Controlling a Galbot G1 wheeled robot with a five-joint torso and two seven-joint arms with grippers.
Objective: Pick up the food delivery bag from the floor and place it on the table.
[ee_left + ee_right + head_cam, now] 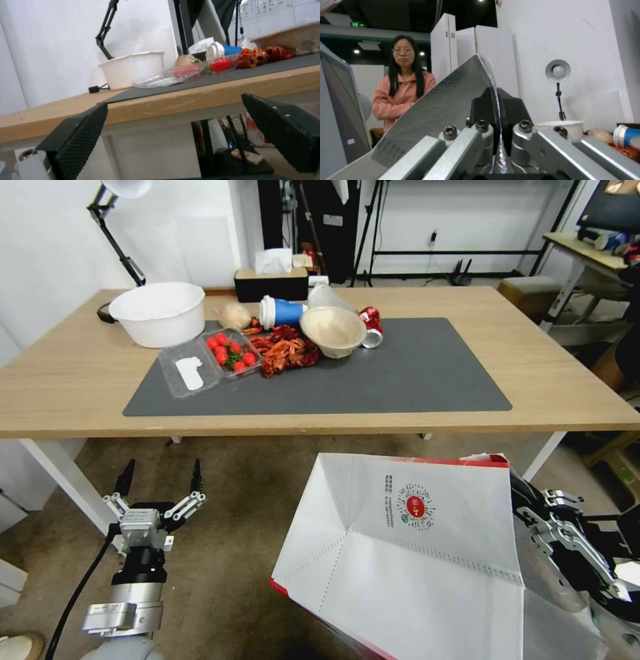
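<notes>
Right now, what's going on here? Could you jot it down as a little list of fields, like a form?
Bag: the food delivery bag is lifted, in front of the table, not on it
Right gripper: shut on the bag's foil-lined edge
Left gripper: open, holding nothing, low in front of the table's edge
Table: dark mat with a white bowl, tomato box, crayfish, blue cup

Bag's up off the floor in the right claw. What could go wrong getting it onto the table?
The right claw pinches only a thin foil edge of the bag, so the bag may slip or tear.

The bag hangs below the table edge, so it could catch there unless lifted higher.

Food clutter, including the paper bowl and crayfish, crowds the mat's left half; the right looks safer.
</notes>
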